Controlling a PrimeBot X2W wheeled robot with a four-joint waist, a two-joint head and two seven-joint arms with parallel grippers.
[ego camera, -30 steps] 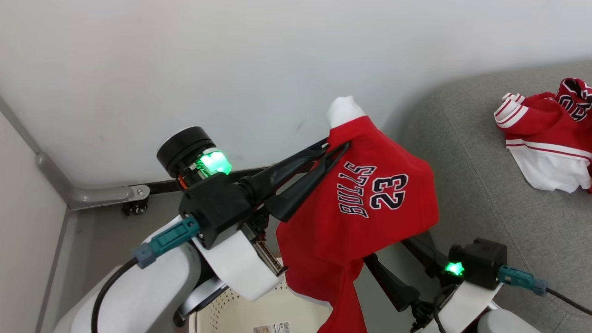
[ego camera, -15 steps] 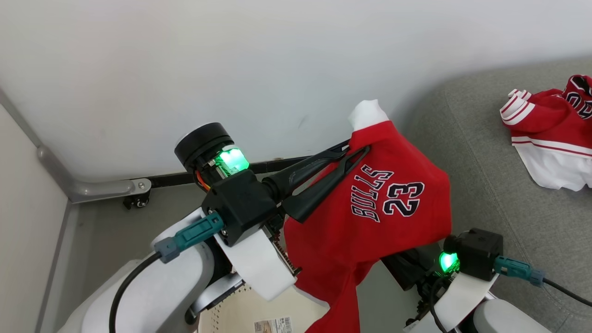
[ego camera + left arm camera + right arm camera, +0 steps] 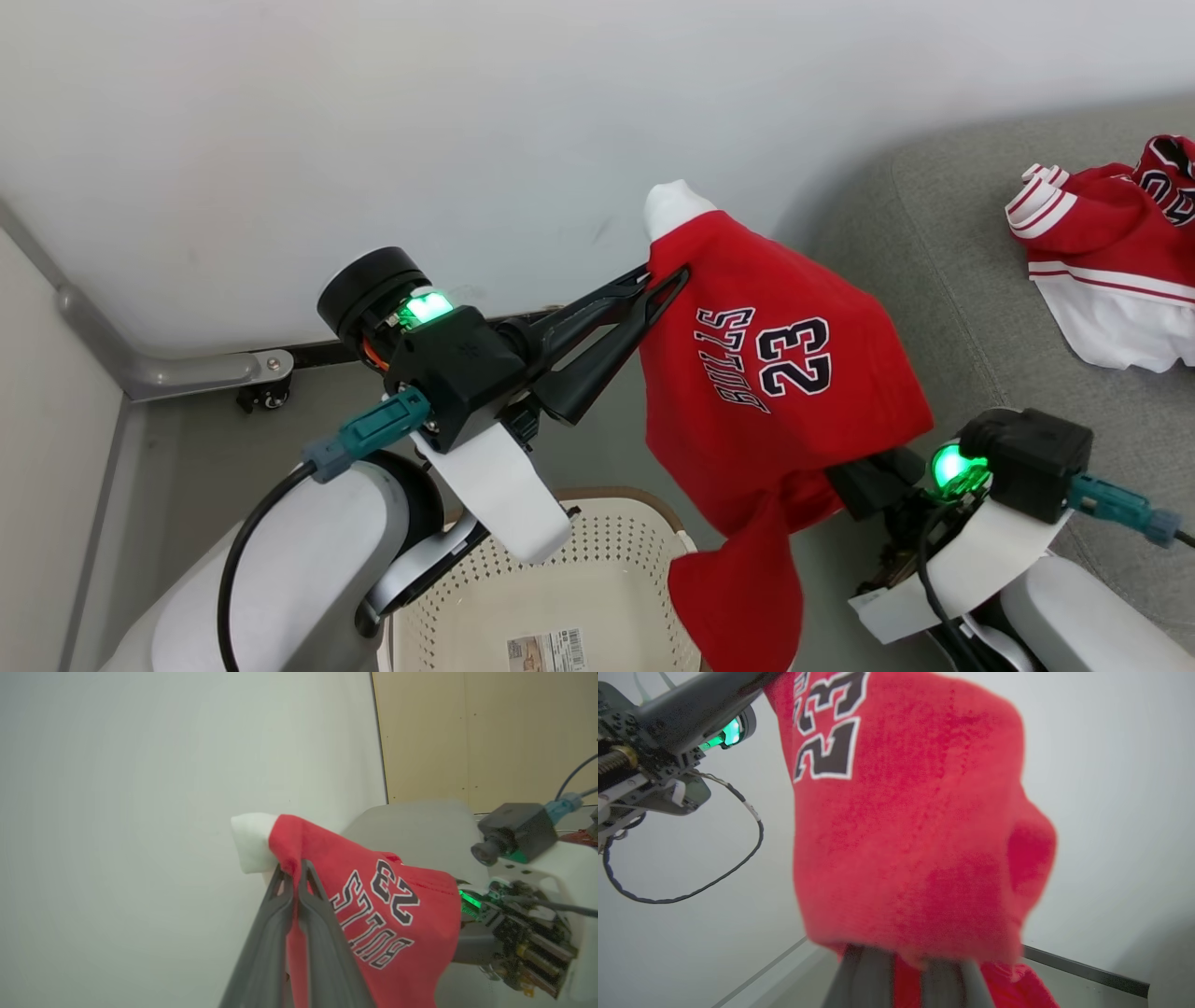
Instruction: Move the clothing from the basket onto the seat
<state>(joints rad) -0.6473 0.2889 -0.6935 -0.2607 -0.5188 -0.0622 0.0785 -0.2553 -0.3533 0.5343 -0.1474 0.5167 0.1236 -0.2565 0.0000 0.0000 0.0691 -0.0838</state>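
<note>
You've got 1 red jersey [image 3: 794, 401], navy "BULLS 23" w/ white outline, hanging bunched in the air, white corner on top, tail drooping beside the basket [image 3: 597, 493]. Basket: cream, perforated, brown rim, upright. 2nd jersey [image 3: 1102, 252] lies crumpled on the grey sofa [image 3: 980, 308]: red, white panel, striped trim.

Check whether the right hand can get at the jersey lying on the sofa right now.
Probably not yet: the right hand looks shut on the hanging jersey, which the left hand also grips. Bare sofa leads to the lying jersey.
</note>
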